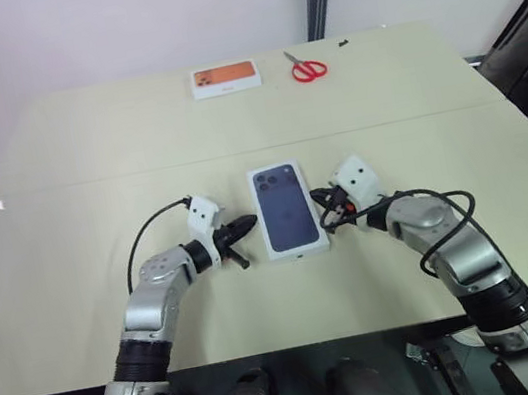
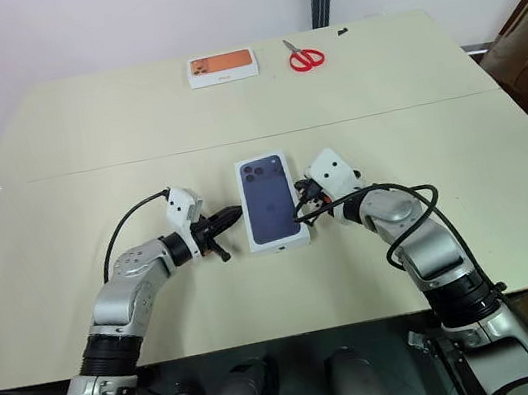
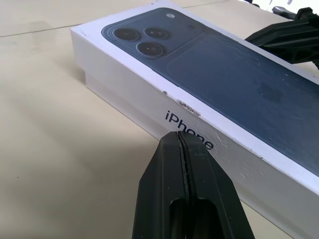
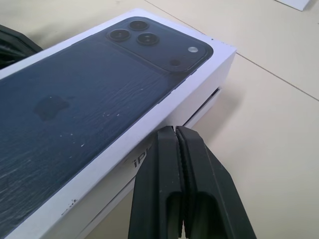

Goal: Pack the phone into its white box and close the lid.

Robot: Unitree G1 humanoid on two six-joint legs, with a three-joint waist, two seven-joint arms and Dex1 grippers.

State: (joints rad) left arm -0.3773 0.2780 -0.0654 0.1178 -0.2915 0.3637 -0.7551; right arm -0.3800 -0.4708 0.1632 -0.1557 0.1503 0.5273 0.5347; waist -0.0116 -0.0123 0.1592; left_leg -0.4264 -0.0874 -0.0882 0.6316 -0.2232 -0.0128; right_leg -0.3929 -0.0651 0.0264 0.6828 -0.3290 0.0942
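1. Fingers of the left gripper (image 1: pixel 241 228) are pressed tight together and hold nothing. Their tip is right at the left long side of the lid (image 1: pixel 285 206).
2. Fingers of the right gripper (image 1: pixel 324 197) are squeezed tight too, with nothing in them. They sit just beside the lid's right long side.
3. Between them, the lid sits on the white box (image 3: pixel 114 97), blue phone picture up. A thin strip of box peeks out underneath, so I think the lid is not fully down. The long side runs away from the robot. Both arms look equally near.
4. Far back on the counter (image 1: pixel 87 166) lie an orange-print box (image 1: pixel 225 78) and red scissors (image 1: pixel 305 68).
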